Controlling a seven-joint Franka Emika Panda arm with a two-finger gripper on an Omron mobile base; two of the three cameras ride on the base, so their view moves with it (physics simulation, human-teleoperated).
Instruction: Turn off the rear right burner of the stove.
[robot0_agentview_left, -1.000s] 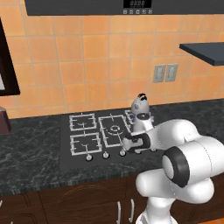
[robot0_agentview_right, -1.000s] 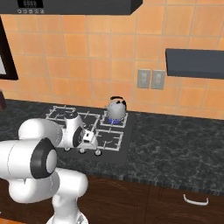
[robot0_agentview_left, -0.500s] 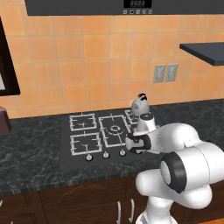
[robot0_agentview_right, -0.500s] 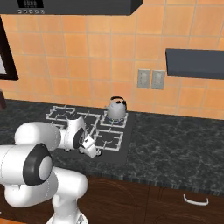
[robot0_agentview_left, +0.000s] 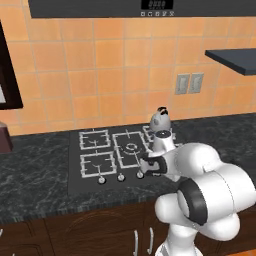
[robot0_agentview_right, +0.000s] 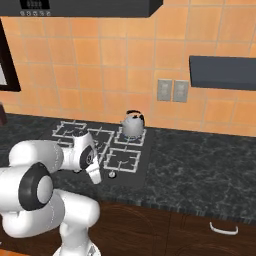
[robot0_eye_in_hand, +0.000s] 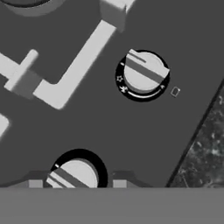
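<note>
The stove (robot0_agentview_left: 75, 165) is a black glass cooktop with silver-grey grates and a front row of round knobs. A grey kettle (robot0_agentview_right: 133, 123) stands on the rear right burner (robot0_agentview_right: 141, 137), whose grate edge shows under it; the kettle (robot0_agentview_left: 161, 124) and my arm hide most of that burner in the left base view. My gripper (robot0_agentview_left: 146, 168) hangs low over the knob row (robot0_agentview_right: 95, 176). In the hand view my gripper (robot0_eye_in_hand: 77, 183) is open, its fingertips (robot0_eye_in_hand: 119, 183) on either side of one silver knob (robot0_eye_in_hand: 76, 175) without touching it. A second knob (robot0_eye_in_hand: 143, 74) lies farther along.
The large centre grate (robot0_agentview_left: 131, 148) and the front right grate (robot0_agentview_right: 124, 158) lie close to the hand. Dark marble counter (robot0_agentview_right: 200, 170) runs right of the stove. A tiled wall with two outlets (robot0_agentview_right: 172, 90) rises behind, and a dark shelf (robot0_agentview_right: 222, 72) hangs at the right.
The hand has sunk and come forward toward the stove's front knob row. The kettle and the base have stayed put.
</note>
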